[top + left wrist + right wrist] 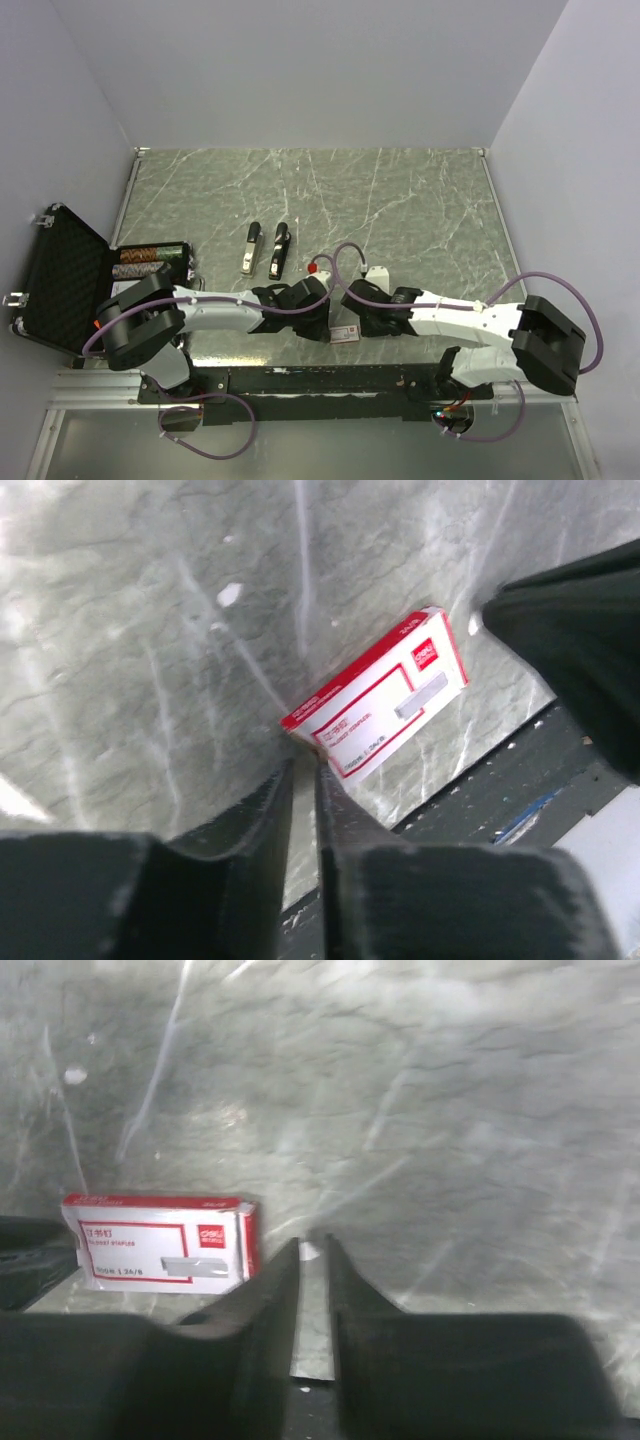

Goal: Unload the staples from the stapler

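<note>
No loose staples can be made out in any view, so it is judged that they are inside a stapler, with none taken out yet. Two are seen in the top view, the left stapler (pixel 252 247) and the right stapler (pixel 280 250). They are laid side by side on the surface (pixel 400 200), close but apart. Their long axes are almost parallel and are directed away from the arms' bases. A pale metal part is shown at the near end of the left stapler, but it cannot be told whether this is a staple strip.

From both pairs of fingers the staplers are found farther out and to the left. They are not caught by either wrist camera. The left fingers (pixel 255 825) are judged to be nearer, because the staplers lie on that arm's side. For the coming move a reach outward and leftward is needed, and the fingers should be turned across the long axis.

The left fingers are brought almost together, only a thin slit is left, and nothing is held between them. The same is seen for the right fingers (pixel 260 1305), which are nearly closed and empty.

A red-and-white box (pixel 385 695) lies flat just ahead of the left fingers and a little to the right. It is also just to the left of the right fingers. It is touched by the left pair only. An open black case (pixel 55 280) is placed well to the left of everything.
</note>
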`<control>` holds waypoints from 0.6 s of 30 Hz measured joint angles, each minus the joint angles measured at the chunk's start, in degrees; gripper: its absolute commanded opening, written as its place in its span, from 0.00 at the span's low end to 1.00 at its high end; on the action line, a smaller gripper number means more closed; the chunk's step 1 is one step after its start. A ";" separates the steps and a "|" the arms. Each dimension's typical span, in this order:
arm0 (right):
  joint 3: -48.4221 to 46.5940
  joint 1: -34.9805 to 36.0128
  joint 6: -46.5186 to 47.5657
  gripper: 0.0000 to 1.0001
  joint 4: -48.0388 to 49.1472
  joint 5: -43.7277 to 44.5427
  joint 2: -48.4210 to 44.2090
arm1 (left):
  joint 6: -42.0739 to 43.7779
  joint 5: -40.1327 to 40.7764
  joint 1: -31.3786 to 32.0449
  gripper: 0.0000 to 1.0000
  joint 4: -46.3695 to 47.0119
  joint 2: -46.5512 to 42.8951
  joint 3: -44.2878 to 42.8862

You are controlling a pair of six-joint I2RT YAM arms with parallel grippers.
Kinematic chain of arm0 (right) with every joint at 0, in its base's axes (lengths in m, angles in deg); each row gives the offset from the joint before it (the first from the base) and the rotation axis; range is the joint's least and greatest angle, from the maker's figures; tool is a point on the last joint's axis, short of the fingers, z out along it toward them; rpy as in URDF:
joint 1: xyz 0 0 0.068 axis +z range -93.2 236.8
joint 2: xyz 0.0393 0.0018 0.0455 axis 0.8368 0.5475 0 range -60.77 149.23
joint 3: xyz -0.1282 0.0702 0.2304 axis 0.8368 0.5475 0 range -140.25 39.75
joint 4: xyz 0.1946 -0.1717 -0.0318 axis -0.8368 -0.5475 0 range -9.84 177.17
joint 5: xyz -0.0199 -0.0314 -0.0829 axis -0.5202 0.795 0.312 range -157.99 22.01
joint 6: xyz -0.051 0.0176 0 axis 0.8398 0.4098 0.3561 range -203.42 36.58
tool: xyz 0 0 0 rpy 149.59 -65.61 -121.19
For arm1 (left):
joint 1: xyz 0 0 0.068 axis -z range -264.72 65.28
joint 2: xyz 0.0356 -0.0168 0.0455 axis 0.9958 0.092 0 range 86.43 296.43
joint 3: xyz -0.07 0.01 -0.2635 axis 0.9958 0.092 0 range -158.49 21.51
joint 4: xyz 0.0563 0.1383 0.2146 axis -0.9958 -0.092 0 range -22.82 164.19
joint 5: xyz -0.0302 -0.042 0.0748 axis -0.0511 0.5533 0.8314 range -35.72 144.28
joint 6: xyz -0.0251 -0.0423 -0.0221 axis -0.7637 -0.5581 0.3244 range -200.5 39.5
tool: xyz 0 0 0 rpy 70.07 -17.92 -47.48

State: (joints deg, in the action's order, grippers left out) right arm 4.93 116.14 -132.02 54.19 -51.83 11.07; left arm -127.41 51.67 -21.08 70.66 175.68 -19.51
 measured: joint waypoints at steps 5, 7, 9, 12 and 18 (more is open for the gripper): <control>-1.25 -1.03 -0.44 0.46 -2.82 3.21 -2.16 | 0.55 4.48 -0.02 0.43 -5.01 -3.58 0.04; -1.64 -1.22 -0.13 0.53 -3.54 4.42 -3.23 | 0.72 6.62 0.00 0.53 -7.43 -6.08 0.04; -2.05 -1.55 0.55 0.60 -3.89 5.49 -5.03 | 1.11 8.61 0.00 0.61 -9.46 -9.03 0.02; -3.56 -2.56 2.58 0.65 -3.91 6.51 -8.20 | 1.49 11.69 0.00 0.70 -12.33 -13.33 -0.50; -7.52 -4.17 7.30 0.87 -3.06 8.02 -10.62 | 3.43 17.68 0.00 0.85 -15.54 -19.34 -3.15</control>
State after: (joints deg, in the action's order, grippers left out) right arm -2.59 111.96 -124.72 51.13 -43.80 0.44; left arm -123.98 69.35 -21.08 55.11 156.34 -22.66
